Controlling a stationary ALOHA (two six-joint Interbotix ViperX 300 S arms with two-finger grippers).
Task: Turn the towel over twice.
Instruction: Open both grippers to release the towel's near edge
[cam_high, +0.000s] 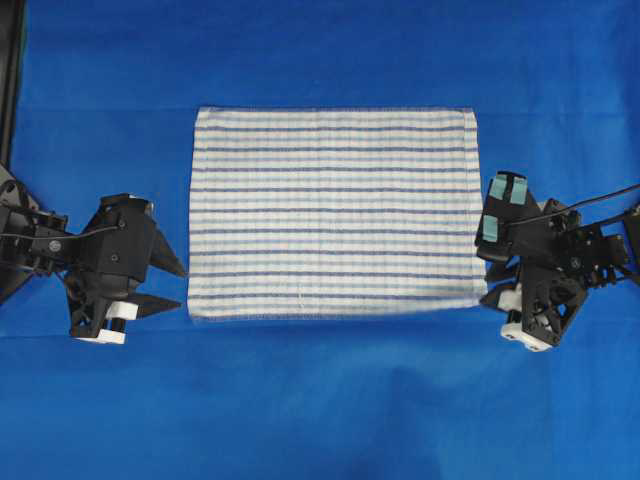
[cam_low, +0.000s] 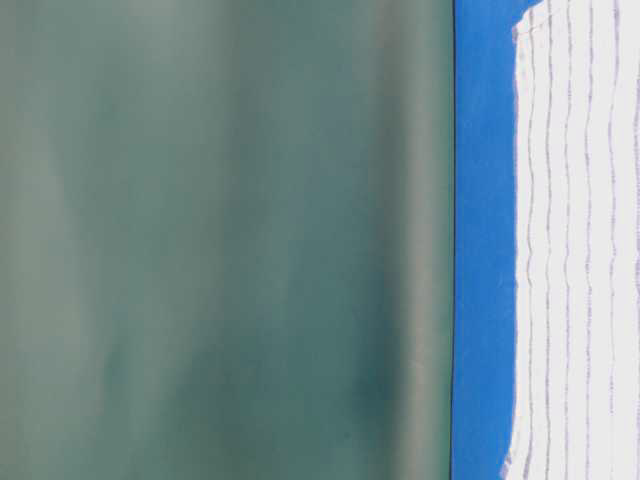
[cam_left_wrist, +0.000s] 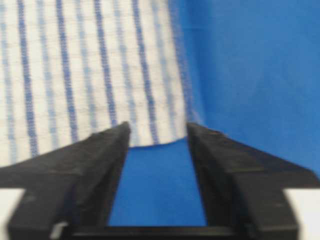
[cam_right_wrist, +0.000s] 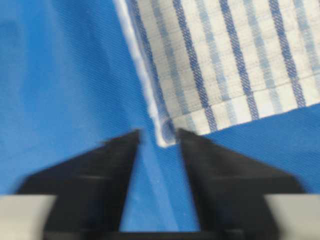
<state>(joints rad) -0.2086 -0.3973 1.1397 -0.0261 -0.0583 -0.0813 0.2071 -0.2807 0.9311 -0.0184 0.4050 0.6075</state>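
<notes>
Black jaws frame the nearest ground: the left gripper (cam_left_wrist: 156, 131) stands with its jaws apart and only blue sheet between them, its fingertips just short of a corner of the towel (cam_left_wrist: 95, 75), while the right gripper (cam_right_wrist: 159, 134) shows a similar gap, a hemmed corner of the cloth right at its fingertips but not pinched. Neither has hold of anything.

From overhead, the left gripper (cam_high: 172, 285) sits just beside the towel's left edge near its front corner and the right gripper (cam_high: 487, 272) at the opposite edge — a matched pair of stations, likely chosen so both front corners can be taken at once and the cloth carried over evenly.

Beyond them the towel (cam_high: 333, 212) lies spread in the middle of the blue sheet (cam_high: 320, 410), its front right corner still raised, stripes running side to side, no fold or wrinkle showing — a lie that suits either a start or a finished flip; which of the two cannot be told.

The table-level view shows part of the towel (cam_low: 580, 240) flat against the sheet, with a blurred grey-green backdrop (cam_low: 220, 240) farthest off.
</notes>
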